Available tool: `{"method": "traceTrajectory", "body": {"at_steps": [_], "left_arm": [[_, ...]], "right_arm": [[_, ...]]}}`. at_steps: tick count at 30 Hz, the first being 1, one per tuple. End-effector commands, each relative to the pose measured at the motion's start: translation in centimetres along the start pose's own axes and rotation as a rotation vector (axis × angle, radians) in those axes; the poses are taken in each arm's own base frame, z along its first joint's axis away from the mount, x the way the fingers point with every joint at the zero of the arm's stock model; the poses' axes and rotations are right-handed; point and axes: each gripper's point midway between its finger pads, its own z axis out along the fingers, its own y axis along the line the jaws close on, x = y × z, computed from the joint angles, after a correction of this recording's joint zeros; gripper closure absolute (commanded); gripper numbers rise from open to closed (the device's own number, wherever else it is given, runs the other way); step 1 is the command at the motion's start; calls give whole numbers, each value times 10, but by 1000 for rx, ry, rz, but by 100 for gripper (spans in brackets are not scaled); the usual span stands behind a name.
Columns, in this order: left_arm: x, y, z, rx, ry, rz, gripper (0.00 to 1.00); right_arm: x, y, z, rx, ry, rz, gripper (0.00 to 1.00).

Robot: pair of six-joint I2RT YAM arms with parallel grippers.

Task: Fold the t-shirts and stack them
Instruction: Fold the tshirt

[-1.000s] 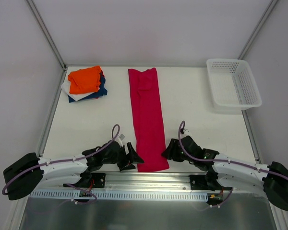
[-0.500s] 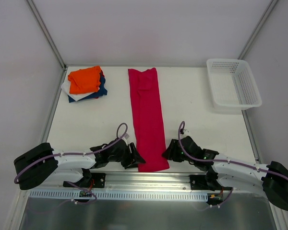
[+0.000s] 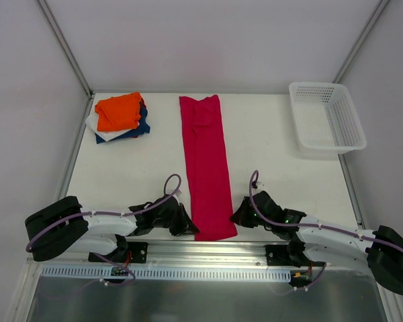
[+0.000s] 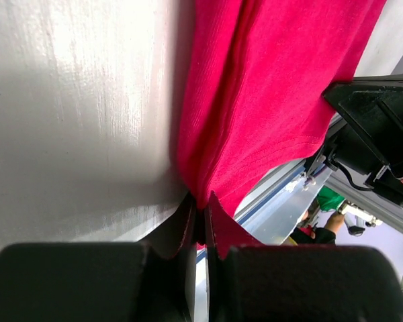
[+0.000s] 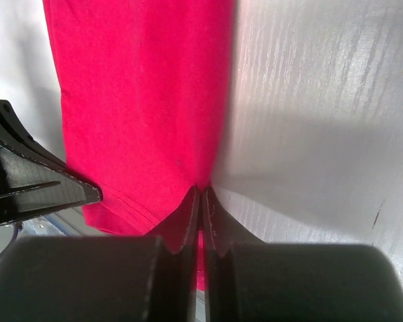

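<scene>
Both claws have closed in and pinched shut on the near corners of the long crimson-red cloth t-shirt (image 3: 207, 168), which lies mid-table: left gripper (image 4: 200, 209), right gripper (image 5: 200, 196). Thin bites though, so an uneven lift could slip a corner and wreck the fold.

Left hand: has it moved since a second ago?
Yes. The left hand edged right, toward the red t-shirt, and shut on its left hem corner.

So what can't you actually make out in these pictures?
Top view: orange tee covers most of the navy tee and white tee; how many lie there is unclear.
Top view: left gripper and right gripper bodies hide where they pinch the red tee.
Wrist views: frame edges cut off its far end.
</scene>
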Motion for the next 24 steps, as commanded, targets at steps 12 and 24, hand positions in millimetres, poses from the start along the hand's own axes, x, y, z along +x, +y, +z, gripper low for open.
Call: {"method": "traceTrajectory", "body": {"at_steps": [12,24], "left_arm": [[-10,28,-13,-186,-59,108,100],[-19,-45,-37,-74,-110,221,100]], "right_arm": [[-18,17,-17,-31,-47,-35,100],[-33,41,-36,-71,-84,-81,100]]}}
